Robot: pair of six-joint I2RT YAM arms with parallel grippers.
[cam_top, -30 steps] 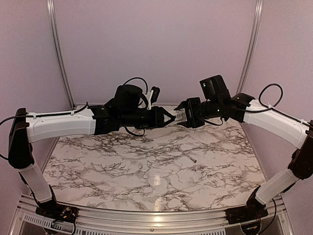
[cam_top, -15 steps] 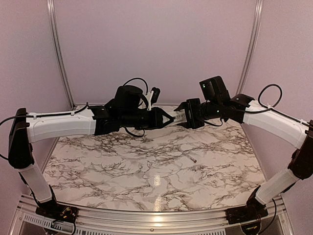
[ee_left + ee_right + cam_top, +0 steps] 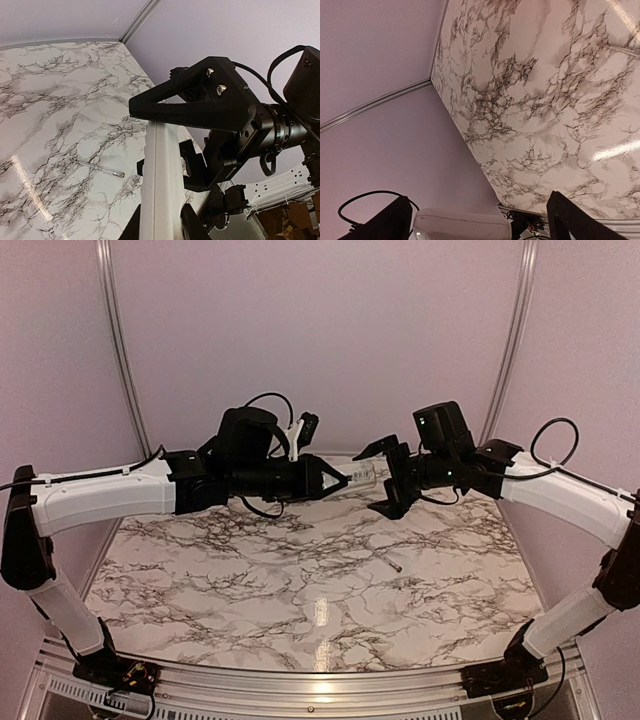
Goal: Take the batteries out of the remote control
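Above the bench (image 3: 250, 585), the remote (image 3: 363, 476) is being gripped in mid-air by the left claw (image 3: 347, 481). Near its far tip, the right claw (image 3: 383, 480) is being held wide open.

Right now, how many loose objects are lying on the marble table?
1. A thin grey rod lies right of the table's middle. The remote control is in the air, between the left gripper's jaws. Smaller things may be hidden.
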